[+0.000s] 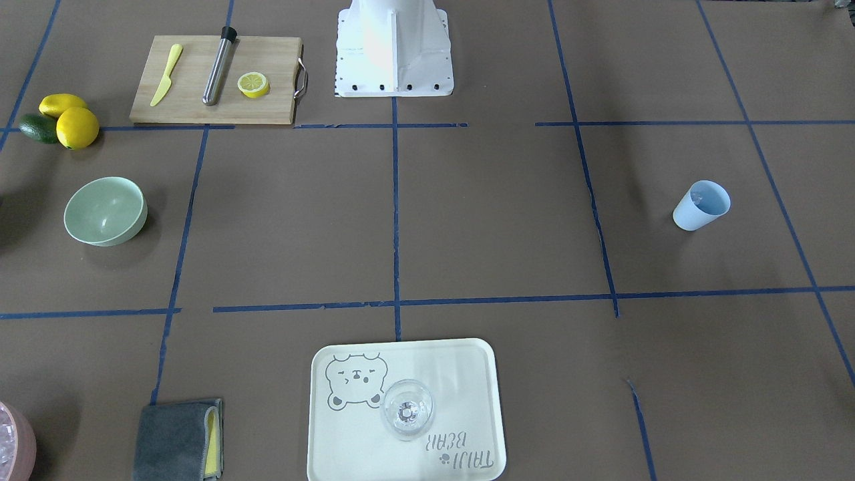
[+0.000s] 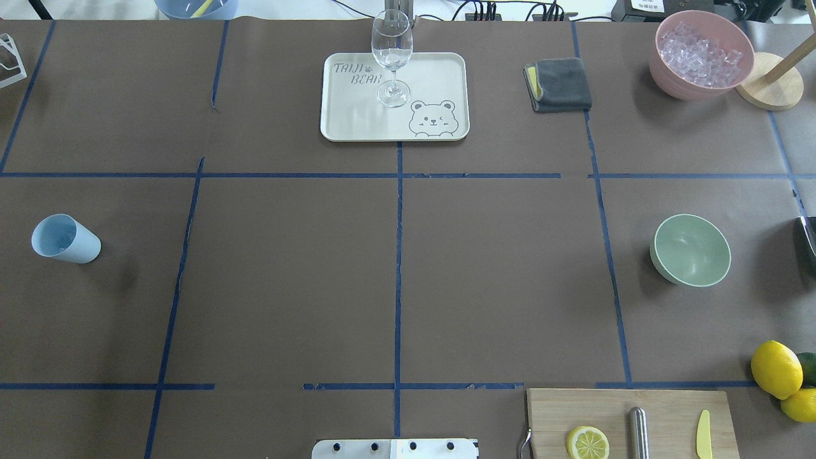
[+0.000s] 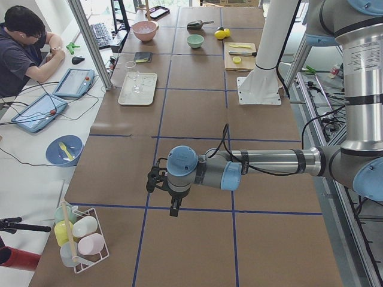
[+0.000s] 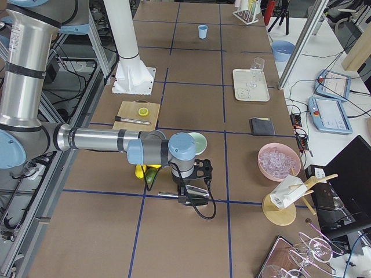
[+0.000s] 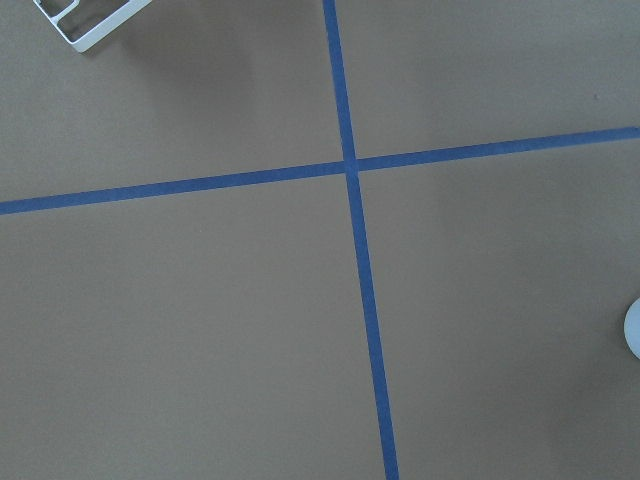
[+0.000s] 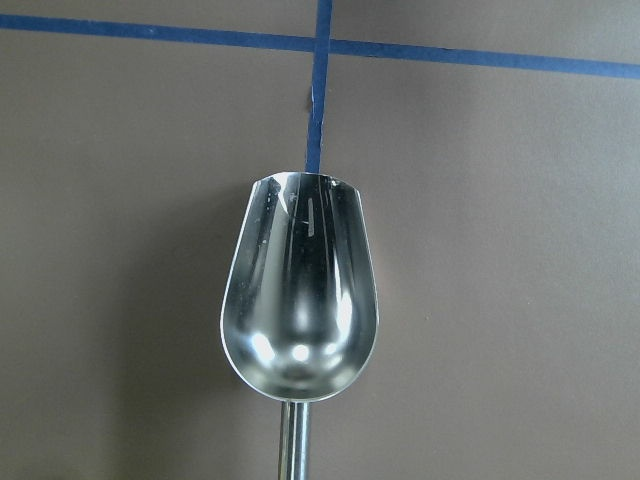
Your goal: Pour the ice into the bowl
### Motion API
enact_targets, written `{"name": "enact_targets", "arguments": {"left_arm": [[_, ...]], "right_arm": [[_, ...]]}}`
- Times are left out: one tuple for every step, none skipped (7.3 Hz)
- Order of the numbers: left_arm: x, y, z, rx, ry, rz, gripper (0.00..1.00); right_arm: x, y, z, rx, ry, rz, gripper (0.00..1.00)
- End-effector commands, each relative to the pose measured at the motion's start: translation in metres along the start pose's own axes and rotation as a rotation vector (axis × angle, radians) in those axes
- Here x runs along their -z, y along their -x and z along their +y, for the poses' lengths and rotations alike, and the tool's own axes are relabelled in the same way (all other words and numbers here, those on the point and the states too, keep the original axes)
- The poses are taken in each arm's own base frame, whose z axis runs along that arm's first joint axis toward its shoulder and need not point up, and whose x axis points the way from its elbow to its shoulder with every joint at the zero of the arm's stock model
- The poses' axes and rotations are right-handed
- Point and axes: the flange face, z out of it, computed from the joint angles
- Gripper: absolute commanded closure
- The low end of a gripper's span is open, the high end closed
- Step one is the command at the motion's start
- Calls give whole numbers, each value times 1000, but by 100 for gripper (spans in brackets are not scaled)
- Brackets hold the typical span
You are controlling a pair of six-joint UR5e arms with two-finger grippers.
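- Beside the right claw, on its inner side toward the middle of the surface, stands the bowl. It is round, pale mint green and smooth-sided. It sits upright and is empty, with only a glossy shine inside.
- Nothing of the task looks done yet, since no ice is in the bowl.
- Ahead of the right claw, farther from the robot's base, a pink tub holds the ice. The ice is a heap of small, clear, glassy cubes that fills the tub nearly to the rim.
- Straight under the right claw's camera is a shiny metal scoop. Its mouth points away, its hollow is bare, and its handle runs back toward the claw.
- The right claw's fingers do not show clearly, so I cannot tell whether it is grasping the scoop or released.
- Well apart from the right claw, on the left claw's side of the surface, a light blue cup stands upright. A few clear pieces seem to lie inside it.
- The left claw hangs over bare brown surface crossed by blue tape lines. I cannot tell whether it is released or clenched.
- As a judgement, the whole job remains: gather ice, carry it to the bowl, and tip it in.
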Motion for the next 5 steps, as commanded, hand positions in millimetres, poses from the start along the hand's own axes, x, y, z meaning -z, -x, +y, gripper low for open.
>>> {"name": "enact_targets", "arguments": {"left_arm": [[1,-1,-3,-8,-2,-6,0],[1,-1,-3,-8,-2,-3,0],[0,-1,-2,-7,-1,-3,0],[0,-1,-2,-5,0,-3,0],[-1,0,-1,-3,2,-3,0]], "right_arm": [[1,0,-1,5,-2,0,0],[1,1,-1,6,-1,0,0],[0,1,-1,8,0,0,0],[-11,14,-7,56,29,31,0],[-15,14,-7,64,40,81,0]]}}
